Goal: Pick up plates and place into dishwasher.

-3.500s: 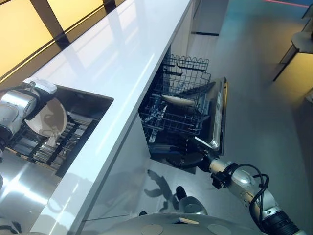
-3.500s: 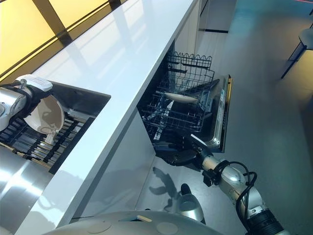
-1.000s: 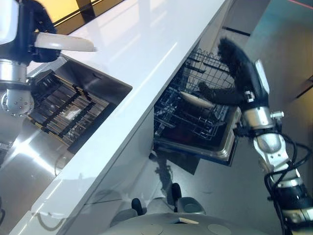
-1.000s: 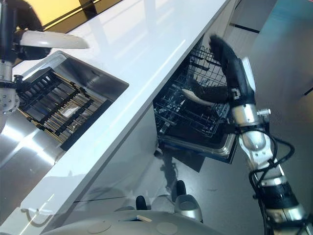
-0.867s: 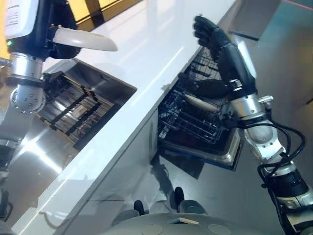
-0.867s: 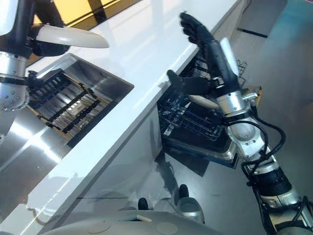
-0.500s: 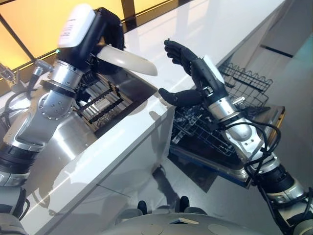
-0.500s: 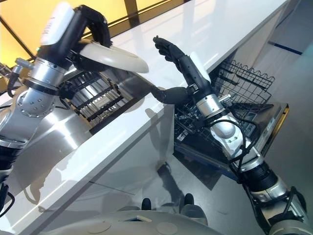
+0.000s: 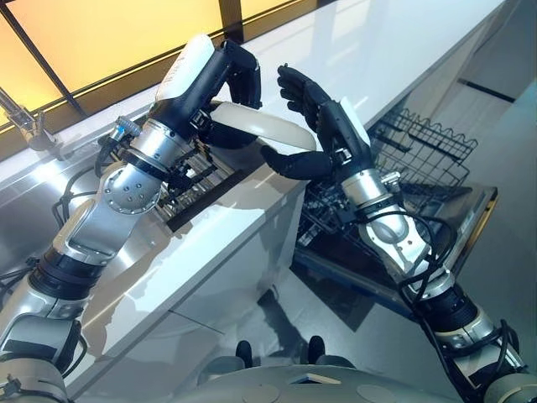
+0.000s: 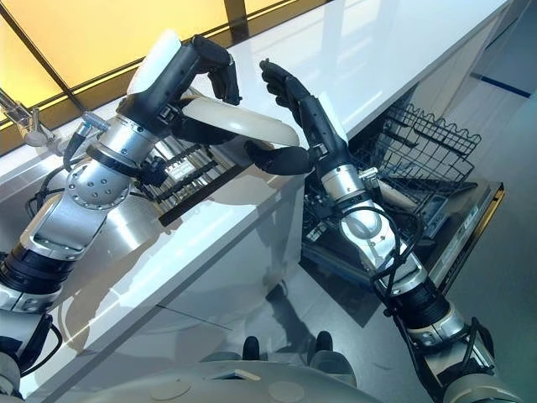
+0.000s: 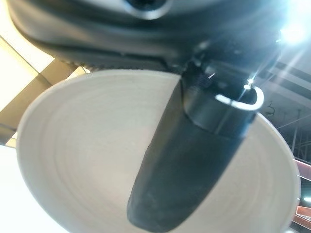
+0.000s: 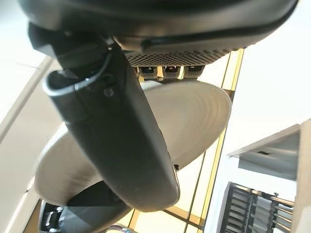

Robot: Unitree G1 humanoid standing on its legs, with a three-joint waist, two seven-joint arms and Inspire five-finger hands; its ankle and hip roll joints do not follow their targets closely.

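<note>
While the white countertop runs from near left to far right across both eye views, the open dishwasher sits below its right edge with its door down and a wire rack pulled out, and the wrist views leave all of that out apart from parts of the countertop and a corner of the sink rack. One sink with a dark slatted rack lies to the left, with one faucet at its far-left edge. One more plate lies in the dishwasher rack. One plate is held above the counter's near edge between the two hands: cream-white, round and shallow, with faint concentric rings that show in the left wrist view. The left hand clamps the plate's left rim, thumb across its face and fingers curled behind. The right hand meets the plate's right rim with its fingers spread and raised, thumb reaching under the plate.
</note>
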